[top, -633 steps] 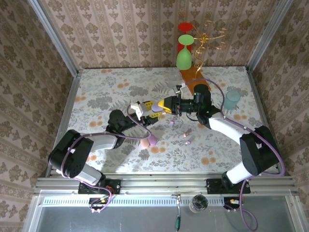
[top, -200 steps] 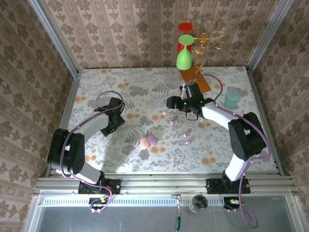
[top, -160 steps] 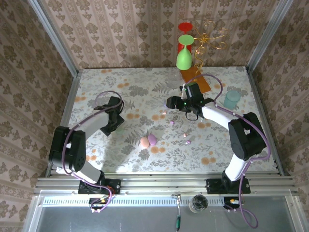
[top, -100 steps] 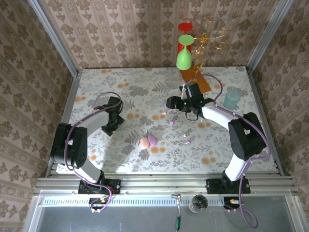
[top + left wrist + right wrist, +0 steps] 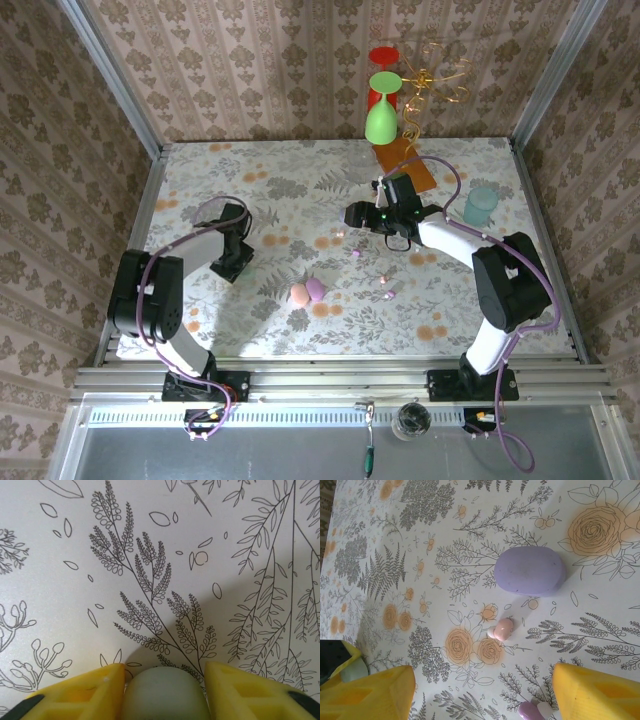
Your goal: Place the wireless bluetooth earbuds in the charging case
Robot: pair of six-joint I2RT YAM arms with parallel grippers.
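Floral surface [image 5: 250, 160] below. Your left tool [image 5: 164, 667] clamps a pale green case [image 5: 165, 697], likely to steady it. Your right tool [image 5: 484, 672] gapes wide, a pink earbud [image 5: 502, 628] just ahead, seemingly poised to pick.

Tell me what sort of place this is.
Probably a staged robot test booth, not a home: wallpapered panels in a metal frame, a floral table cover, and the left arm and right arm bolted to a rail at the near edge.

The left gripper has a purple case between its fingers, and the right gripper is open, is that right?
No: the case between the left gripper's fingers is pale green, not purple, as the left wrist view shows. The right gripper is open.
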